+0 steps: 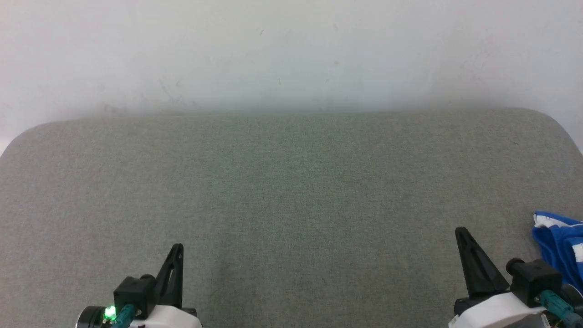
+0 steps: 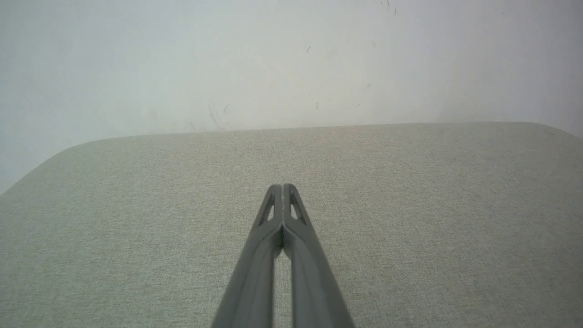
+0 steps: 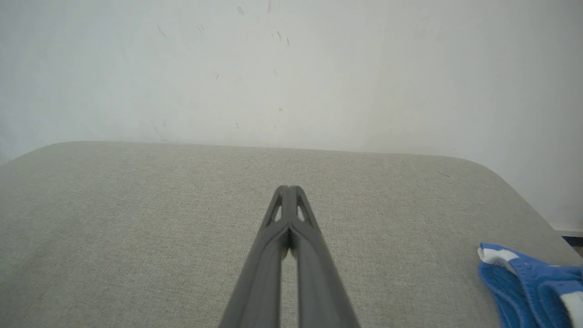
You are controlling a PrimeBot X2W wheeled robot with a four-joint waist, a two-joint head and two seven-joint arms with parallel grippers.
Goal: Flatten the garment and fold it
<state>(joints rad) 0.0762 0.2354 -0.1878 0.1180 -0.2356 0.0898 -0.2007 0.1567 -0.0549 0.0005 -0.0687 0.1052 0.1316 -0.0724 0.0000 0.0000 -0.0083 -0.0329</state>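
Lying apparently crumpled at right of pad [image 1: 291, 191]: one garment [image 1: 558, 248]; left, right jaws both pinched together, empty.

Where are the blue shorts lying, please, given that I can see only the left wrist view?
Observer: The shorts lie at the right edge of the grey pad, just beside the right hand.
Operator: Thank you. Is the right hand holding them?
Observer: No. It is shut on nothing, and in the right wrist view bare pad separates it from the cloth.
Operator: Are they spread flat?
Observer: No. They are crumpled in a heap, with a white band showing at the near corner, and part of them runs out of the picture.
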